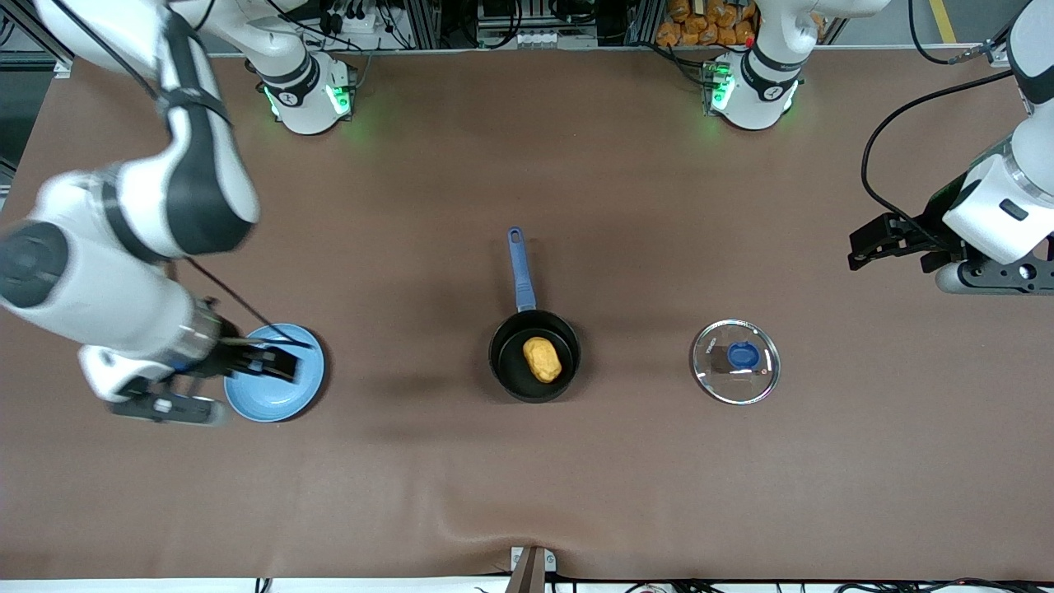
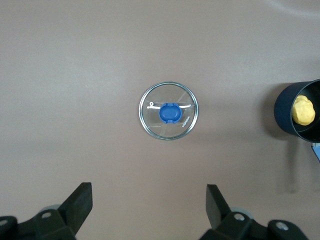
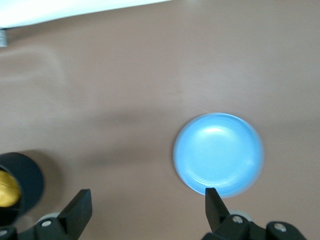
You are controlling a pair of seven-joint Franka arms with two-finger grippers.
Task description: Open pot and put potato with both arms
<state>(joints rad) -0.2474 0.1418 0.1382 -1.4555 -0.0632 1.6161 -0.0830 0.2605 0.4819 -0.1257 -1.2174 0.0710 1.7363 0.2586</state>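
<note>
The black pot (image 1: 510,371) with its blue handle (image 1: 520,276) stands uncovered at the table's middle. The yellow potato (image 1: 542,359) lies inside it. The glass lid with a blue knob (image 1: 735,361) lies flat on the table beside the pot, toward the left arm's end. My left gripper (image 1: 856,251) is open and empty, up in the air near the left arm's end; its wrist view shows the lid (image 2: 168,110), the pot (image 2: 285,112) and the potato (image 2: 303,110). My right gripper (image 1: 288,365) is open and empty over the blue plate (image 1: 276,395).
The blue plate also shows in the right wrist view (image 3: 218,154), with nothing on it, along with the pot (image 3: 27,180). The brown table cover (image 1: 527,478) has a small ridge near the front edge.
</note>
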